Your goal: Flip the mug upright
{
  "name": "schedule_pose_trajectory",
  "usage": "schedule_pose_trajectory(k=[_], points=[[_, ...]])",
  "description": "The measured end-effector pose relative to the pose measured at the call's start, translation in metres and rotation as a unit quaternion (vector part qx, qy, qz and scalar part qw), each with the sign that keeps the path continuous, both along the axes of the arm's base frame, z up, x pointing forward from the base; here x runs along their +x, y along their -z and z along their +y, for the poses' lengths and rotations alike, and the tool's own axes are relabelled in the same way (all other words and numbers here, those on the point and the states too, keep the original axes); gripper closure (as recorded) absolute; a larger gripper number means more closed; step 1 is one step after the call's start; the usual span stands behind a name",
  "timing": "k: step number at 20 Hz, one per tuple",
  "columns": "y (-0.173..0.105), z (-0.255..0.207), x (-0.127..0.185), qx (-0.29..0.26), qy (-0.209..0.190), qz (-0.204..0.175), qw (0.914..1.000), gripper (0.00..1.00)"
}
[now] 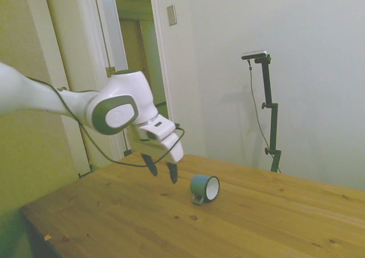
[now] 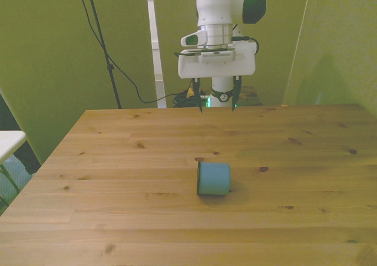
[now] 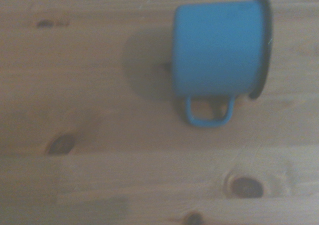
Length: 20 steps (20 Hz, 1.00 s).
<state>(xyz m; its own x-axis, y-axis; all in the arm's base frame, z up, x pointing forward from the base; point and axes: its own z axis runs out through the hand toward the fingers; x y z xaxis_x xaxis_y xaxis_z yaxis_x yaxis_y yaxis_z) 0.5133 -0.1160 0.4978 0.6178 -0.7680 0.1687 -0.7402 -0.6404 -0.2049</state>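
Side view shows the teal enamel mug [image 1: 204, 188] lying on its side at mid-frame on the wooden surface [image 1: 274, 224], white mouth facing right, loop handle [image 3: 209, 110] against the wood. Just left of it and above, the jaws [image 1: 162, 171] hang parted and empty. I'd come down squarely over the rim, pinch one wall, then tip it up slowly.

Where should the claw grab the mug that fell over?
Probably at the rim. The mug lies on its side on the table, its white mouth open sideways and its handle low against the wood. The open claw, hanging above the table beside it, could come down from above and pinch the top of the rim, one finger inside, one outside. Then it can tip the mug up.
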Motion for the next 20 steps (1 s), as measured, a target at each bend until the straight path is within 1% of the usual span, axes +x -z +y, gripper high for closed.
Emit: schedule_pose_trajectory(k=[4,5,7,9,11,14,18,20], points=[[-0.005,-0.032,0.042,0.013,-0.004,-0.01,0.9999,0.0],[0.002,-0.042,0.069,0.013,-0.005,-0.002,0.9999,0.0],[0.0,-0.043,0.071,0.017,-0.007,-0.004,0.9998,0.0],[0.004,-0.047,0.074,0.031,-0.015,-0.008,0.9994,0.0],[0.01,-0.059,0.078,0.047,-0.024,-0.013,0.9985,0.0],[0.022,-0.084,0.086,0.07,-0.034,-0.006,0.9969,0.0],[0.042,-0.104,0.101,0.13,-0.053,0.013,0.9901,0.0],[0.053,-0.112,0.109,0.158,-0.055,0.02,0.9857,0.0]])
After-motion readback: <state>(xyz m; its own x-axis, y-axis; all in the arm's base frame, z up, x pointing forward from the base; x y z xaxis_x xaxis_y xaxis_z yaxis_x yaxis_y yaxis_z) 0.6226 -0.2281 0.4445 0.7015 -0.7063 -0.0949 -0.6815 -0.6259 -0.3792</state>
